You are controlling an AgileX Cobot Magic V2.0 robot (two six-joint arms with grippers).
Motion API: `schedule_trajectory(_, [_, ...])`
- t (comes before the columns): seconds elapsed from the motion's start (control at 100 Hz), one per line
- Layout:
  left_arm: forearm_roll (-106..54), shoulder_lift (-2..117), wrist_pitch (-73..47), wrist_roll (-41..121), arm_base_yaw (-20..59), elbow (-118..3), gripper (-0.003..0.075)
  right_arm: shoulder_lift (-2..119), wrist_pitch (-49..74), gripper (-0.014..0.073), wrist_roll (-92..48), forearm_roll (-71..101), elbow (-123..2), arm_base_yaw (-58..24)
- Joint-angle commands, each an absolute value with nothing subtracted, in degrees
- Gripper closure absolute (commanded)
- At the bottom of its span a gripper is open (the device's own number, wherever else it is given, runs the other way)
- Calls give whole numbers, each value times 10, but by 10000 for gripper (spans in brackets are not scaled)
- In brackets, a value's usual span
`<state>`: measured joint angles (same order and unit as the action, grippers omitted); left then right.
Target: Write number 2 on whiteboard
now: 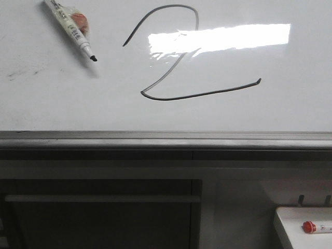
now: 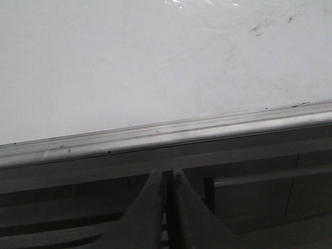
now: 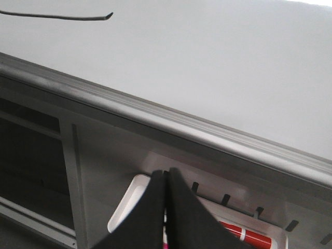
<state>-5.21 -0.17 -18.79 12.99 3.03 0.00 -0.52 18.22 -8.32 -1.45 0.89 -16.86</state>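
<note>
The whiteboard (image 1: 270, 104) fills the upper half of the front view, with a bright light reflection on it. The number 2 (image 1: 207, 94) is drawn in thin dark grey at its middle. The end of its base stroke also shows in the right wrist view (image 3: 78, 17). An uncapped white marker (image 1: 70, 26) with a black tip lies against the board at the upper left, apart from the 2. My left gripper (image 2: 167, 174) is shut and empty, below the board's rail (image 2: 166, 137). My right gripper (image 3: 165, 174) is shut and empty, below the rail. Neither gripper shows in the front view.
A grey metal rail (image 1: 166, 139) runs along the board's lower edge, with a dark frame below it. A small white shelf (image 1: 290, 220) at the lower right holds a red-capped marker (image 1: 309, 226), which lies just behind my right fingers (image 3: 254, 237). Faint smudges (image 1: 21, 72) mark the board's left side.
</note>
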Motion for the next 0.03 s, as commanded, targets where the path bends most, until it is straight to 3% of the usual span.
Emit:
schedule_trajectory(0.0, [-55, -18, -147, 124, 29, 7, 741, -17, 171, 664, -82, -24, 22, -165])
schedule_trajectory(0.02, [-55, -18, -147, 124, 29, 7, 741, -17, 171, 664, -82, -24, 22, -165])
